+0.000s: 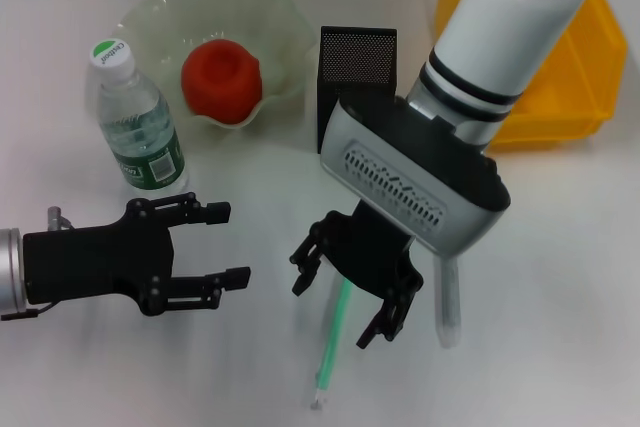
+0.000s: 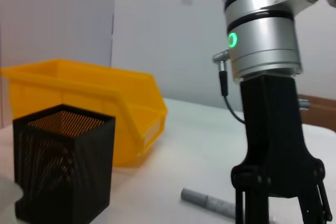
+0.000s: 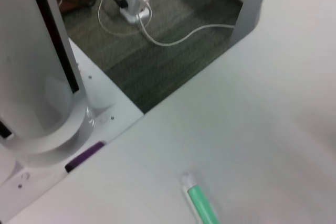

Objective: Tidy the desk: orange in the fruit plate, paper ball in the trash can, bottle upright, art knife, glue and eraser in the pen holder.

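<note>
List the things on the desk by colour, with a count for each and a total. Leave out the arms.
Green: 3, the plate, bottle, green pen-like stick
Red: 1, the orange
Black: 1, the mesh holder
Yellow: 1, the bin
Grey: 1, the grey stick
Total: 7

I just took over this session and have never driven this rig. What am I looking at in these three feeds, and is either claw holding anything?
It is a two-armed robot at a white table. The head view looks down from above; the other two come from wrist cameras. The left gripper hovers open and empty near the upright bottle. The right gripper hangs open over a green stick-like tool, with a grey pen-like item beside it. Behind sit the orange in the fruit plate, the pen holder and the trash can. Nothing is held.
</note>
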Robot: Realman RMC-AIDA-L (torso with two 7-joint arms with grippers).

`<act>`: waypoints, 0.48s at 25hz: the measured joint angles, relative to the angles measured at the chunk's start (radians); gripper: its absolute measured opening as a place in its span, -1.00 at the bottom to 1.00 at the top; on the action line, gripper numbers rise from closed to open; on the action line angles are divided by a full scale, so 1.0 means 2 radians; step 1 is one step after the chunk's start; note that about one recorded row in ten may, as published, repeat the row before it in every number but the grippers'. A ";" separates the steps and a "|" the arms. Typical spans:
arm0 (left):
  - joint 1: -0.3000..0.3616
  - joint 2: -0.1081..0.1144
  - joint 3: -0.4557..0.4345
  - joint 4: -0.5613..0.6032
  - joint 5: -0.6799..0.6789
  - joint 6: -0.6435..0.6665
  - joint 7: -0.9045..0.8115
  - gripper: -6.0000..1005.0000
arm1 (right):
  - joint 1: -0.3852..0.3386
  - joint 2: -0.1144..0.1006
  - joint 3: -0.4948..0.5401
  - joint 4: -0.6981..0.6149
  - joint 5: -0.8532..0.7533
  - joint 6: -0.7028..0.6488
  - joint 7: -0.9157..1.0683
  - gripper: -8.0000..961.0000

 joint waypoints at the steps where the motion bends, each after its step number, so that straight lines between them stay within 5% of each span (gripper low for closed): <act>1: 0.000 0.000 0.000 0.000 0.002 -0.006 -0.003 0.59 | 0.000 0.000 0.000 0.000 0.000 0.000 0.000 0.68; 12: -0.002 0.001 0.001 0.001 0.015 -0.016 -0.009 0.59 | -0.003 0.000 -0.080 0.001 0.035 0.042 -0.002 0.64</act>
